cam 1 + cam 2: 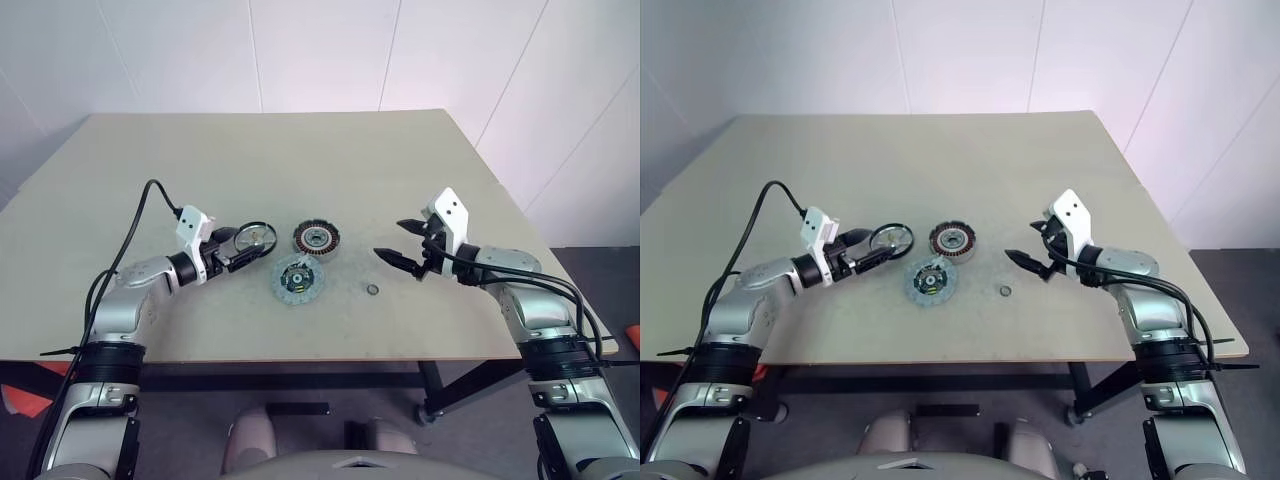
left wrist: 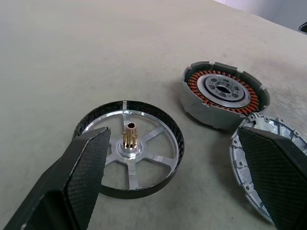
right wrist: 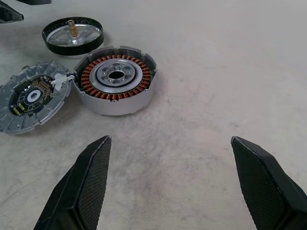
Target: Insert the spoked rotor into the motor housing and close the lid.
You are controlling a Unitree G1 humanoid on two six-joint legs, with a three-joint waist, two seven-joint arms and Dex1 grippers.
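Nearest the front edge of the desk (image 1: 300, 340), slightly right of centre: a tiny loose metal ring (image 1: 372, 290), lying alone.

Just left of it, the lid (image 1: 297, 281) lies flat with its dark centre and small yellow marks facing up. Its rim touches or nearly touches the motor housing (image 1: 316, 238), which sits at the lid's 1 o'clock with its coppery windings exposed and nothing inside it.

The spoked rotor (image 1: 256, 238) lies flat at the housing's 9 o'clock, close beside it but apart, with a small brass gear standing at its hub.

Left claw (image 2: 187, 177): released, fingers spread wide. It is low over the desk with one finger by the rotor's near rim and the other over the lid. Nothing grasped.

Right claw (image 1: 400, 242): released, fingers wide apart, empty. It hovers at the housing's 3 o'clock, well apart from it, pointing toward the parts.
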